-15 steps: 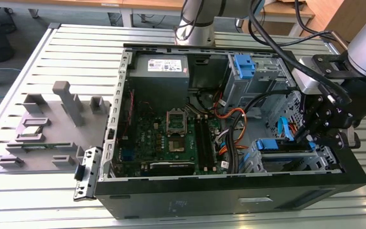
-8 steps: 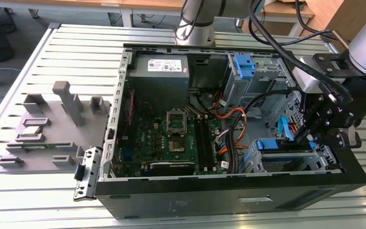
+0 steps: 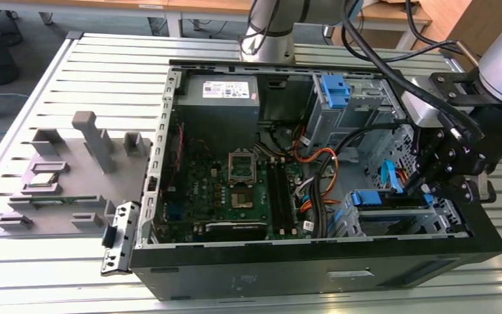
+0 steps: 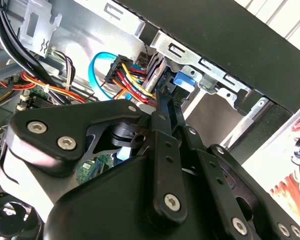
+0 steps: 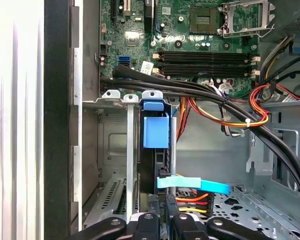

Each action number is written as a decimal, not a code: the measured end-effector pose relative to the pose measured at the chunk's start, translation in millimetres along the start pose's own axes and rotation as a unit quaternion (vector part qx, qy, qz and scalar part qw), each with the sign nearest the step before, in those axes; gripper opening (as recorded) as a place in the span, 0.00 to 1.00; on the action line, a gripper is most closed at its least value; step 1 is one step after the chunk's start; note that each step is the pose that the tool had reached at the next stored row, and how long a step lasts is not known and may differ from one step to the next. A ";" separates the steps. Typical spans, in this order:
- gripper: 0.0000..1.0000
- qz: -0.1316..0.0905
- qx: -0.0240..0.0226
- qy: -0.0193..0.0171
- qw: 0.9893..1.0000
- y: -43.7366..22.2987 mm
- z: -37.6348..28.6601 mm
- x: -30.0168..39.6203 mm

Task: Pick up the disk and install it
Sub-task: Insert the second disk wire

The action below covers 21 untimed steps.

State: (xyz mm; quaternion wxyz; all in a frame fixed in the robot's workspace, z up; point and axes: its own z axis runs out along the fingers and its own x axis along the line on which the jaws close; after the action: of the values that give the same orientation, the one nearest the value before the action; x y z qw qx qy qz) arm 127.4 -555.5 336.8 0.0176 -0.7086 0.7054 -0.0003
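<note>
Black linkage arms of the tool [image 4: 162, 107] occupy the foreground in both wrist views, with the fingertips reaching down into the open black computer case [image 3: 321, 258]. The fingers [image 5: 151, 220] are seen drawn close together, narrow, at the edge of the disk [image 5: 155, 150], a flat drive with blue plastic bracket rails, which stands on edge in the grey metal drive cage [image 5: 115, 150]. Whether the fingers actually clamp the disk cannot be told. The disk's blue rail tab [image 4: 182, 80] is visible just beyond the fingertips in the second wrist view. A light-blue flat data cable [image 5: 190, 184] crosses just beside the lower end of the disk, next to a bundle of red, yellow and black power wires [image 5: 190, 202].

In the exterior view the tool [image 3: 425, 190] hangs over the case's front corner at the exterior view's right, where the drive cage [image 3: 399, 216] sits. The green motherboard [image 3: 233, 190] lies in the middle of the case, and a grey power-supply box [image 3: 220, 98] is mounted at the far corner. The case rests on a slatted metal worktop [image 3: 102, 72], with a grey moulded fixture [image 3: 68, 170] near the worktop's edge at the exterior view's left.
</note>
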 end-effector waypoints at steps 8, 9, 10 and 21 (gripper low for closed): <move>0.17 0.008 0.000 0.000 1.000 0.0 1.5 0.0; 0.17 0.009 0.000 0.000 1.000 0.0 1.5 0.0; 0.17 0.009 0.000 0.000 1.000 0.0 1.5 0.0; 0.17 0.007 0.000 0.000 1.000 0.0 1.1 0.2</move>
State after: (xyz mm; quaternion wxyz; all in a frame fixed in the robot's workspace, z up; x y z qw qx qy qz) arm 127.4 -555.7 335.7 0.0177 -0.7038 0.7102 -0.0004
